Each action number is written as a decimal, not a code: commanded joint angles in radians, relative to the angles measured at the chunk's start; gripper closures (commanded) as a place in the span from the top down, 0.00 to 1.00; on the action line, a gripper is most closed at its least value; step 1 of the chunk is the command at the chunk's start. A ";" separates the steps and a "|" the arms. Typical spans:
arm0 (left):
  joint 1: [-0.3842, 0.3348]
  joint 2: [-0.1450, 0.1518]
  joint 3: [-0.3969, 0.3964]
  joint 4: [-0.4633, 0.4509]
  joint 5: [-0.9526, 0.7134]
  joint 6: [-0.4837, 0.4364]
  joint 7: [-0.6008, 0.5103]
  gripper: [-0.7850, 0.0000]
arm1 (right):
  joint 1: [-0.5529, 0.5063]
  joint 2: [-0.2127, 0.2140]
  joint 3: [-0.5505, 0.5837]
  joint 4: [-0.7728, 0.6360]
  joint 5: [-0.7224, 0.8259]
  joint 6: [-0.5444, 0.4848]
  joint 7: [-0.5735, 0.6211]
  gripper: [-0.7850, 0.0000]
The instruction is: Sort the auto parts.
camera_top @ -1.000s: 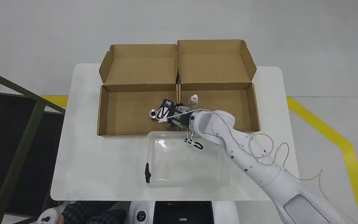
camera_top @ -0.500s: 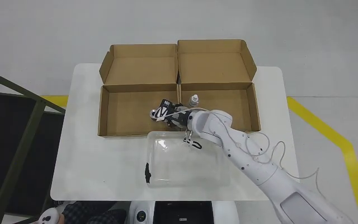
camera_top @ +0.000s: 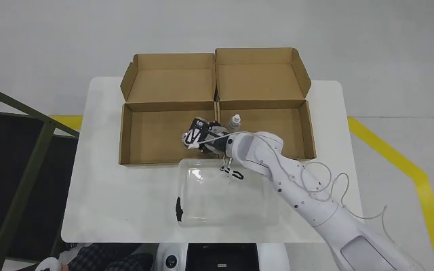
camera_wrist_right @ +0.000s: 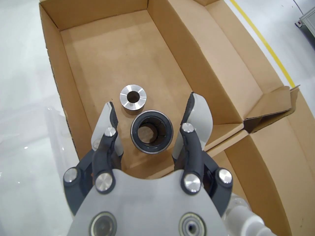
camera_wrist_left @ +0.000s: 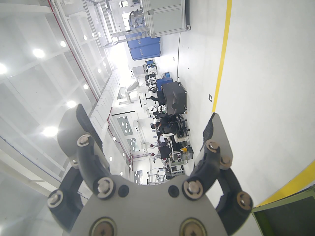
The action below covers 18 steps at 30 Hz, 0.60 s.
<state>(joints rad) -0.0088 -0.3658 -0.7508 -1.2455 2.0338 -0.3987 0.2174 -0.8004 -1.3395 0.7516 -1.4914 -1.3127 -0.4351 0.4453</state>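
Observation:
My right gripper [camera_wrist_right: 151, 103] is open and hangs over the near right end of the left cardboard box [camera_top: 156, 135]. Below and between its fingers a black ring bearing [camera_wrist_right: 150, 149] lies on the box floor, not touched. A silver metal bushing [camera_wrist_right: 141, 94] stands just beyond the bearing, close to it. In the top view the right gripper [camera_top: 200, 134] covers the bearing and part of the bushing. My left gripper [camera_wrist_left: 147, 114] is open with nothing in it and points out into the room.
The right cardboard box [camera_top: 271, 125] holds a small white bottle [camera_top: 234, 122] near its left wall. A clear plastic tray [camera_top: 227, 196] lies in front of the boxes, with a small black part [camera_top: 179, 210] at its left edge.
The right arm has barely moved over the left box. Its gripper has opened wider over the bearing.

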 commanded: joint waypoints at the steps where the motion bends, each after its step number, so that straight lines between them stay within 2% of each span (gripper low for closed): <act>1: 0.000 0.000 0.000 0.000 0.000 0.000 0.000 1.00 | -0.012 0.005 0.019 -0.041 -0.001 -0.007 0.001 0.72; 5: 0.000 0.000 0.000 0.000 0.000 0.000 0.000 1.00 | -0.052 0.018 0.064 -0.139 0.005 -0.033 0.006 0.80; 12: 0.000 0.000 0.000 0.000 0.000 0.000 0.000 1.00 | -0.160 0.049 0.168 -0.312 0.035 -0.089 0.007 0.82; 18: 0.000 0.000 0.000 0.000 0.000 0.000 0.000 1.00 | -0.285 0.081 0.293 -0.439 0.023 -0.133 -0.046 0.89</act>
<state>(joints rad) -0.0088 -0.3658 -0.7508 -1.2455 2.0338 -0.3987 0.2174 -1.0596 -1.2642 1.0180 -1.9132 -1.2862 -0.5605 0.4123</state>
